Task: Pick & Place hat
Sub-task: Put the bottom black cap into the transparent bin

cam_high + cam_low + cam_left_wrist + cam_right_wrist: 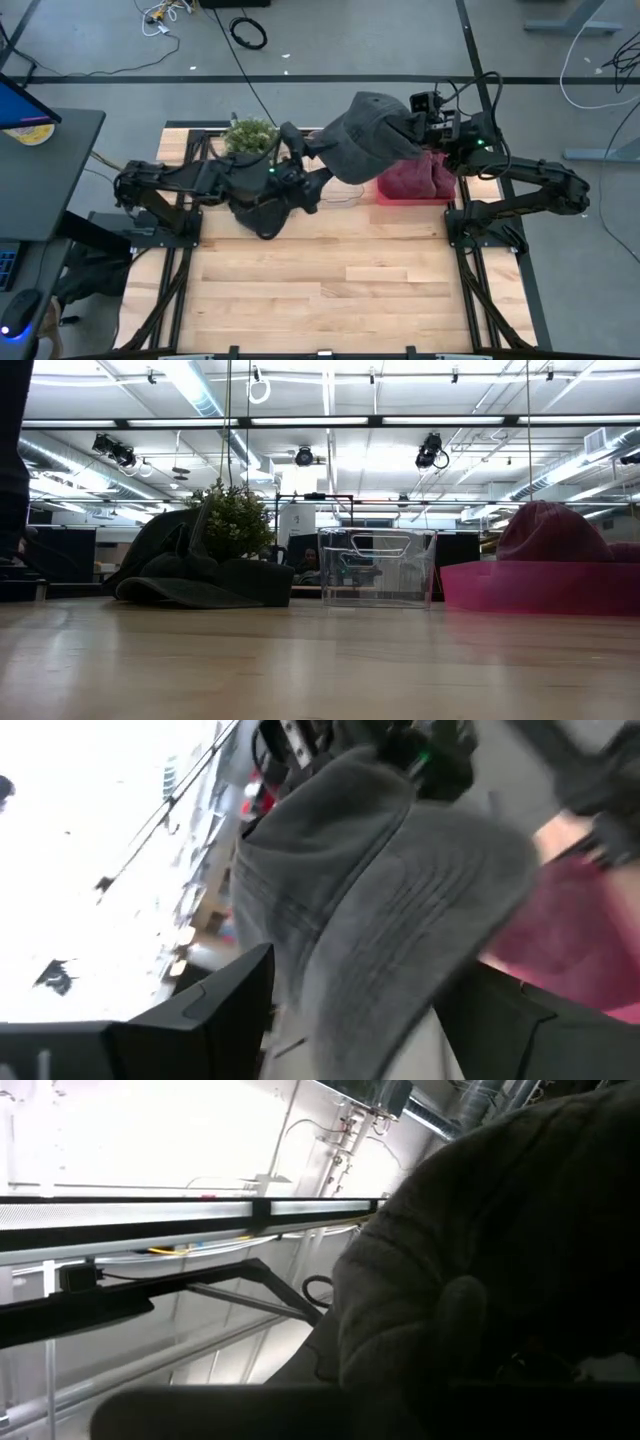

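A grey brimmed hat [368,138] hangs in the air above the table's far side, between my two grippers. My left gripper [303,150] comes at it from the left and my right gripper [425,125] from the right, only the right one shut on the hat. In the left wrist view the hat [400,910] fills the gap between the fingers. In the right wrist view the hat [500,1240] is close up. A pile of dark hats [262,212] [200,578] lies flat on the table. A maroon hat [552,530] sits in the pink bin [540,588]. My left gripper is part open at the grey hat's left side [350,1020], reaching in from the table's left. The hat is lifted clear of the table. My right gripper holds the hat's opposite side [408,128], coming from the right. The hat itself hides the fingers there.
A clear plastic basket [376,567] [340,195] stands on the table below the raised hat, beside the pink bin [385,195]. A potted plant [250,135] [235,520] stands at the far left. The near half of the wooden table [330,290] is bare.
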You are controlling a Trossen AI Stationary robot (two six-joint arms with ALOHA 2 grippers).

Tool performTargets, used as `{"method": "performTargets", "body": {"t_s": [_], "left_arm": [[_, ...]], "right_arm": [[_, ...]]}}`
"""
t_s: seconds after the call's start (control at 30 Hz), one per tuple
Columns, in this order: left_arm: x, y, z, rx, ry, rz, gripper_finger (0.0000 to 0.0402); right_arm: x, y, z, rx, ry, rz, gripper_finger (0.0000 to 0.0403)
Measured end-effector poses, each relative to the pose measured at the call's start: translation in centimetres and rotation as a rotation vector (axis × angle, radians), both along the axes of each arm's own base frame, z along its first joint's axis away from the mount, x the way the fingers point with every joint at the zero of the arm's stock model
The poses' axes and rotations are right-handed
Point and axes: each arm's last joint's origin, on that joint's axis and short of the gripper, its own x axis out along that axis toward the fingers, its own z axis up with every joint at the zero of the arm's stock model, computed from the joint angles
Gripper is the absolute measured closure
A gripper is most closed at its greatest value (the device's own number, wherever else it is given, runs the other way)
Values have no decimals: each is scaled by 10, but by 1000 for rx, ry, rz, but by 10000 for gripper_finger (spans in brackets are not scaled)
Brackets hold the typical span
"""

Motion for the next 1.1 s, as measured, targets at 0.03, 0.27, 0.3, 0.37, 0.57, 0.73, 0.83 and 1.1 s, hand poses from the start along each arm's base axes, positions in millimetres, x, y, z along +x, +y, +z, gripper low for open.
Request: {"method": "performTargets", "body": {"t_s": [0.03, 0.27, 0.3, 0.37, 0.57, 0.73, 0.83, 1.1], "left_arm": [[2, 1, 0, 19, 3, 32, 138], [4, 9, 2, 86, 17, 125, 185], [4, 8, 2, 87, 17, 123, 202], [4, 8, 2, 89, 19, 121, 243], [3, 7, 1, 86, 20, 116, 383], [3, 7, 1, 82, 17, 128, 385], [3, 7, 1, 80, 16, 132, 390], [1, 4, 1, 84, 20, 185, 390]], "right_arm": [[0, 0, 0, 1, 2, 0, 403], [0, 0, 0, -10, 4, 15, 403], [0, 1, 0, -11, 7, 18, 403], [1, 0, -1, -9, 12, 19, 401], [1, 0, -1, 0, 21, 18, 388], [2, 0, -2, -46, 25, -20, 335], [2, 0, -3, -51, 27, -25, 277], [-3, -12, -4, -73, 64, 20, 82]]}}
